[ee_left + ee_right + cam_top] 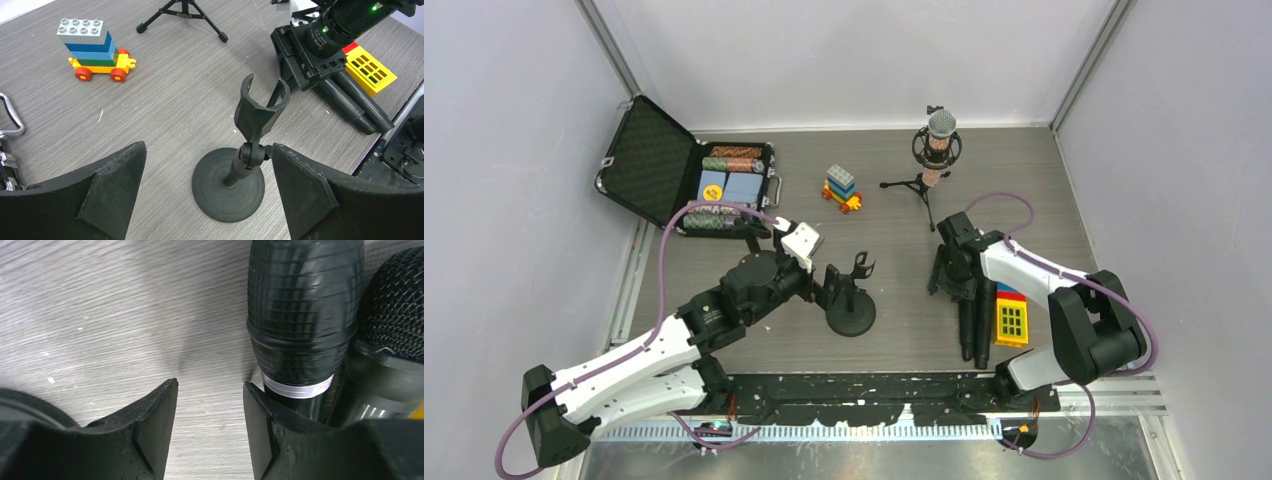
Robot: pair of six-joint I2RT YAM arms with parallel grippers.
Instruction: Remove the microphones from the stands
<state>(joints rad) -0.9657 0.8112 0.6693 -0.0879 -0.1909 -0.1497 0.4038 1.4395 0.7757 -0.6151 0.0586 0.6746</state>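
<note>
The black microphone [305, 315] is lying flat at right, beside the half-spread, empty right gripper [210, 385], seemingly off the desk stand [227, 185]; rigid, slick, best pinched mid-barrel. Left gripper [209, 146] is gaping wide.

We see a grey wood-grain tabletop [884, 215]. At its far left lies an open black hard-shell case [724, 185], its foam-lined lid [649, 160] tilted back. Inside we make out rolls of poker chips and two blue packs. Near the middle of the far side stands a toy wagon of plastic bricks [842, 189], a yellow base on red wheels bearing blue, green and grey bricks. To its right stands a silver-headed microphone in a ring mount on a small black tripod [938, 148]. Near the right front lies a flat yellow gridded brick [1011, 320], with red and blue bricks at its far end.
</note>
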